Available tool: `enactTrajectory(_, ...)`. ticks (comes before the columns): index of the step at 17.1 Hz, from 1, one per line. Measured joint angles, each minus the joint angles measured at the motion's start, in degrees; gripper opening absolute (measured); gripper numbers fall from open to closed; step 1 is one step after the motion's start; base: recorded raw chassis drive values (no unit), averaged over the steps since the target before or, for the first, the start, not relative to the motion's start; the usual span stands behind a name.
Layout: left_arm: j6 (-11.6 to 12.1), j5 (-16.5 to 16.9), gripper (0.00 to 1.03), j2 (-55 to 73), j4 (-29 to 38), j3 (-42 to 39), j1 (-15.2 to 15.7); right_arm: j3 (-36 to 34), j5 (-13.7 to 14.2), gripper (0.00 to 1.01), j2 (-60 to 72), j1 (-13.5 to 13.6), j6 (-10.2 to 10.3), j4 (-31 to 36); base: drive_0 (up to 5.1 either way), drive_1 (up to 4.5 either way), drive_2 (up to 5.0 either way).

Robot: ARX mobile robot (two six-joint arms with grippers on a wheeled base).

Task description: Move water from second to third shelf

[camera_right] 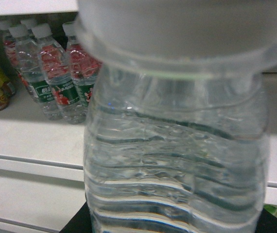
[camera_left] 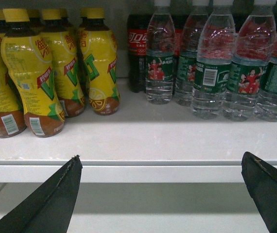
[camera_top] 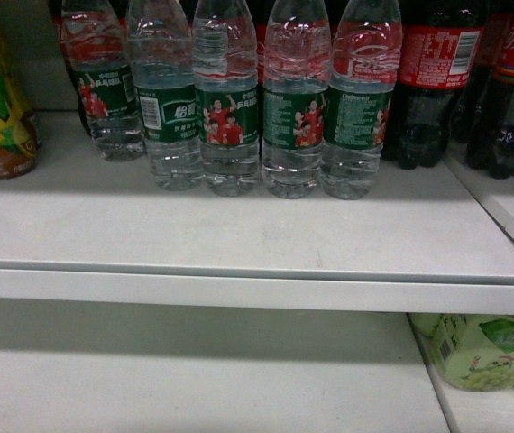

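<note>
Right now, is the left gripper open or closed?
Open. In the left wrist view the left gripper has its two dark fingers far apart, with only the white shelf edge between them.

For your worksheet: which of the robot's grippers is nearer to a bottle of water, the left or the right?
Right. A water bottle fills the right wrist view, right up against the right gripper. The left gripper hangs open before the shelf edge, apart from the row of water bottles.

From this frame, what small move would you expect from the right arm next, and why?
Probably lowering the water bottle toward the lower shelf. The right wrist view shows it filling the frame, apparently held off the upper shelf, and the lower shelf shows bare space.
</note>
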Motion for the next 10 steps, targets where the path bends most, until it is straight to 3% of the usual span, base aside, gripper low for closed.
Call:
enactTrajectory(3,0.0,0.0,0.98,0.0,0.0,0.0,0.0,0.24,1.7,0.41,-0.55,2.67,0.63,-0.74,0.0,0.0,0.0)
enactTrajectory(10,0.0,0.0,0.98,0.0,0.0,0.0,0.0,0.33,1.66,0.41,-0.96,2.86,0.68,-0.66,0.0,0.0,0.0)
